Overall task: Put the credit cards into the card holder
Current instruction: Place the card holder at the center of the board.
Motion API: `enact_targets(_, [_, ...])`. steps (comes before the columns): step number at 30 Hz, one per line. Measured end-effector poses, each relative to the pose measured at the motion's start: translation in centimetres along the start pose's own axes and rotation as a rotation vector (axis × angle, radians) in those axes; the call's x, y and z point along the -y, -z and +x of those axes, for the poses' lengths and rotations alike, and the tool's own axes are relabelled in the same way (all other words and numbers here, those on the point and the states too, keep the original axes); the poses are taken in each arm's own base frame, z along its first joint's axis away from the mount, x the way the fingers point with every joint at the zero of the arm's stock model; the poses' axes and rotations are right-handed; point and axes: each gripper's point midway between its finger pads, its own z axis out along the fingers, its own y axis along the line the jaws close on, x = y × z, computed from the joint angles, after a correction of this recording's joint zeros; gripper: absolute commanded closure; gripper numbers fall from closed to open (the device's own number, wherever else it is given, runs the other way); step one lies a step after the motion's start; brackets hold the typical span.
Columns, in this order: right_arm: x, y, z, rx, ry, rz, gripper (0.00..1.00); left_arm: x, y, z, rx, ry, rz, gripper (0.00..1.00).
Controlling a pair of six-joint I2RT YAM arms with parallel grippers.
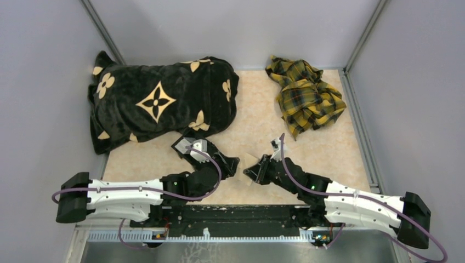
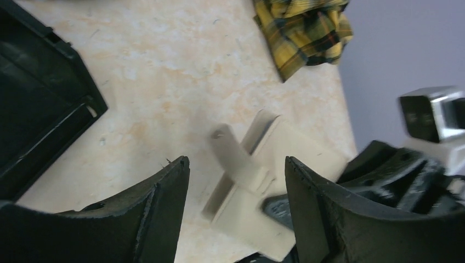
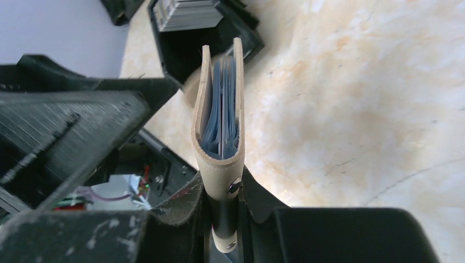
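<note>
Closest to me, the two arms reach in from the near edge of the surface point(image 1: 329, 148) and meet near its middle. The right fingers point(image 3: 178, 211) are pressed onto the one card holder point(image 3: 216, 159), pinching it at its folded spine. It hangs between the two arms, well above the surface. It is held on edge: its long axis runs straight away from the right wrist, the fold sits at the fingers, and the open mouth faces up, toward the right wrist camera. Bluish pockets show between the two tan covers. From the left wrist view, its small tab point(image 2: 225, 143) sticks out to one side.

The left fingers point(image 2: 164, 203) are spread wide with nothing between them, and the card holder lies just ahead of them.

A little farther on sits the single black tray, holding one stack of cards point(image 3: 183, 13); I cannot count them.

At the back lie two cloths, well apart: one black blanket point(image 1: 159, 101) with tan flowers on the left and one yellow plaid cloth point(image 1: 304, 93) on the right.
</note>
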Motion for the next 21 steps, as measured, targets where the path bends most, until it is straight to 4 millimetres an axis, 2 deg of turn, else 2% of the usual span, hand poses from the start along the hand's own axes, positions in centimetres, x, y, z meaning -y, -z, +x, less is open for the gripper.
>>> enact_targets(6, [1.6,0.8,-2.9,0.031,0.124,0.226,1.00,-3.1,0.3,0.9,-0.017,-0.097,-0.134,0.29])
enact_targets(13, [3.5,3.3,-7.1,0.053,0.275,0.546,1.00,-4.0,0.5,0.8,-0.023,-0.132,-0.183,0.29])
enact_targets(16, [5.2,4.3,-7.9,0.021,0.343,0.700,1.00,-4.1,0.7,0.8,-0.027,-0.126,-0.186,0.29])
enact_targets(21, [7.8,5.4,-7.8,-0.076,0.458,0.907,1.00,-3.8,1.2,0.9,-0.038,-0.099,-0.171,0.29])
